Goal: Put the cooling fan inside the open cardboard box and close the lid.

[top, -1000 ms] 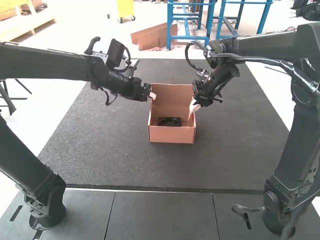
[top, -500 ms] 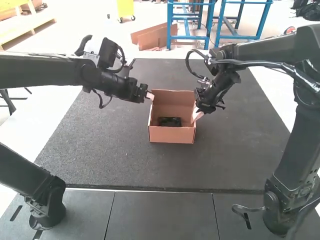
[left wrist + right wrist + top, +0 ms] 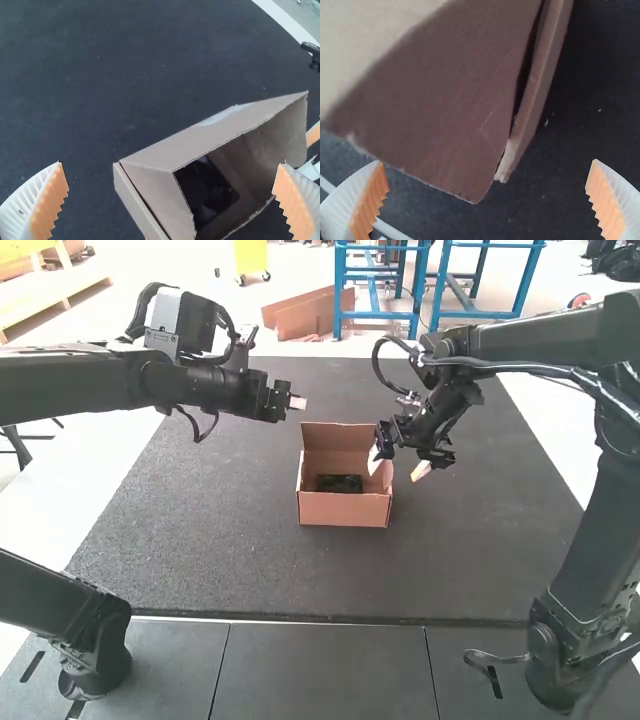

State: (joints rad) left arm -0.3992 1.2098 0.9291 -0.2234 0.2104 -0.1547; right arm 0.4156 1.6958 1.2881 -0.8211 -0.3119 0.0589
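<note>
From above, I am holding my left gripper [image 3: 291,400] over the dark grey rubber mat [image 3: 200,520], just beyond the far left corner of the small open brown cardboard box [image 3: 344,502], with its fingers spread and nothing in them. I am hanging my right gripper [image 3: 401,454] over the box's right wall, one finger on the inner side and one outside. The black cooling fan [image 3: 340,482] is lying on the box floor, and the top is standing open.

In my left wrist view, my white ribbed fingers [image 3: 46,202] with orange pads are standing wide apart, and the box is sitting on the mat between and beyond them, the fan showing dimly as a dark shape inside.

In my right wrist view, my fingers [image 3: 364,199] are gaping just as wide, grasping nothing. A cardboard wall and its edge are filling the space between them, apart from both pads.
</note>
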